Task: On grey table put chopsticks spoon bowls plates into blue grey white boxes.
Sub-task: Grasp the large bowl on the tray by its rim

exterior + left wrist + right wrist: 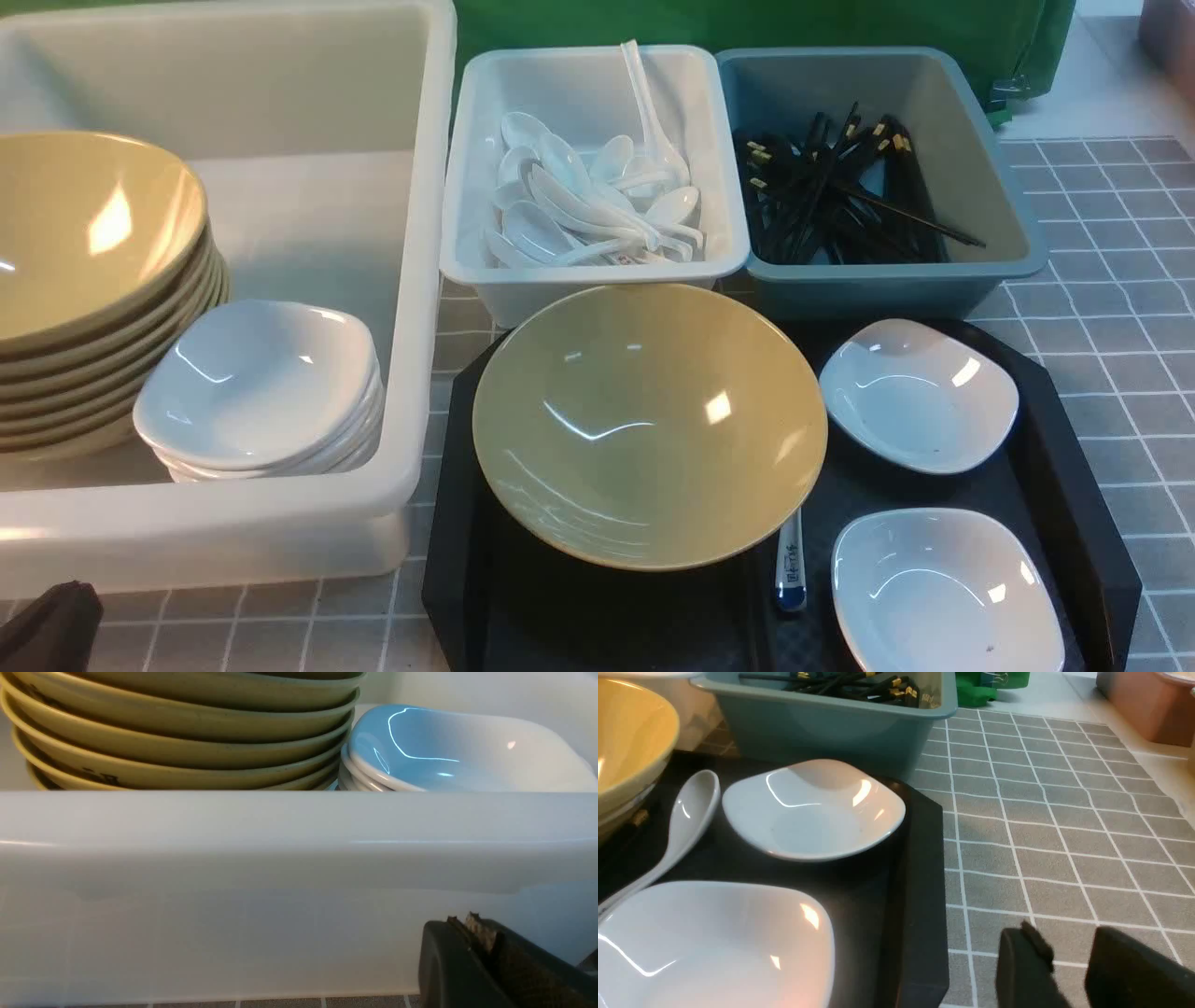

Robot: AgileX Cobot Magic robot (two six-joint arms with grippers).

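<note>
**Inspector:** Surveying from the largest item down. The off-white tub [411, 280] stands at the left of the counter [1120, 280]. It holds a bowl stack [93, 280] with a plate stack [261, 383] close beside it. The black tray [1074, 448] to its right carries a loose bowl [644, 420], a far plate [920, 392], a near plate [943, 588] and a spoon [790, 569].

**Clerk:** And the grippers?

**Inspector:** The left gripper [469, 926] is closed and empty, low outside the tub's near wall. The right gripper [1064, 940] has its jaws partly apart and holds nothing. It sits over bare counter just beside the tray's right edge.

**Clerk:** What is the step in hand?

**Inspector:** In my judgement, a plate for the tub, with the near plate closest. Recommend pinching its rim on the open right side, one finger inside and one under the lip. The glaze looks slippery, so the grip should be firm. The spoon's handle lies just beside that plate and should not be nudged.

**Clerk:** What about edges and clearance?

**Inspector:**
- The counter is open to the right of the tray.
- The white bin [597, 271] of spoons and the blue-grey bin [896, 280] of chopsticks [840, 196] stand close behind the tray.
- The way to the tub crosses the loose bowl and the tub's tall wall, so the plate should be carried high.
- The tub has bare floor behind its stacks.
</note>
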